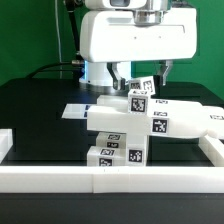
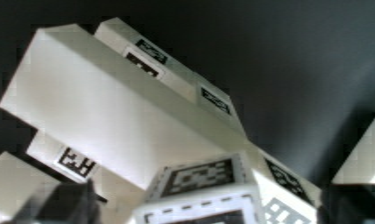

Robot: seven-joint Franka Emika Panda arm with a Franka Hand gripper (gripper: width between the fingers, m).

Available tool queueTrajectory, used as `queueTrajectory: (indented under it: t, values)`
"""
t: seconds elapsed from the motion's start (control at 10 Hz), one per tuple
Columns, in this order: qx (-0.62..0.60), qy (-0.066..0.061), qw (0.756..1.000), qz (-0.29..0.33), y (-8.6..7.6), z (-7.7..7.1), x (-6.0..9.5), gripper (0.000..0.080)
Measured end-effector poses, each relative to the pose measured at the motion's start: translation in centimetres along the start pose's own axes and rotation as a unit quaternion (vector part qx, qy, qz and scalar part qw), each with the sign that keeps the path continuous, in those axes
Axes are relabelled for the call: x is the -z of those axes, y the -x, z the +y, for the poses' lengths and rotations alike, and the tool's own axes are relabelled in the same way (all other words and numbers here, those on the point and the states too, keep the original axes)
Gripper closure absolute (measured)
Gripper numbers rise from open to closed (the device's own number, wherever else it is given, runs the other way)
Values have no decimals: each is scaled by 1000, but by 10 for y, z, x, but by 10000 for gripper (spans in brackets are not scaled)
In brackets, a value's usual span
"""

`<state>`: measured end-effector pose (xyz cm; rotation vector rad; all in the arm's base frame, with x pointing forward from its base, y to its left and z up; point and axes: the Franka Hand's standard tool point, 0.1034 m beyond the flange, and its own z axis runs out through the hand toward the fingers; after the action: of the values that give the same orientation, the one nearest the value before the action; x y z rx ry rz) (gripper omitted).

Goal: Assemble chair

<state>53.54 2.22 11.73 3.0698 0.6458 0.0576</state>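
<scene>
Tabletop point(image 1: 40, 110) is the black surface we're working on, fenced by a low white border rail point(image 1: 150, 178) along the front edge and the exterior view's right. Next biggest is the robot arm point(image 1: 135, 35), parked at the back right above the parts. The chair point(image 1: 125, 125) sits mid-table as a chunky white stack of tagged blocks, with a long piece running off toward the exterior view's right. In the wrist view we get it close up point(image 2: 122, 100), filling most of the shot. The hand point(image 1: 140, 78) hangs just over the stack; it's open and not grasping anything.
</scene>
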Motion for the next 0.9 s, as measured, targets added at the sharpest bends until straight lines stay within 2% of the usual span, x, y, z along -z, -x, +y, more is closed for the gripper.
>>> queueTrajectory:
  t: [0.1,0.2,0.3,0.5,0.7,0.9]
  values:
    - [0,0,1000,0,0,0,0,248]
    - [-5,0,1000,0,0,0,0,431]
    - [-19,0,1000,0,0,0,0,514]
    - [-45,0,999,0,0,0,0,514]
    - [-147,0,989,1,-1,-2,-1,514]
    - [-259,1,966,1,-4,-4,-1,514]
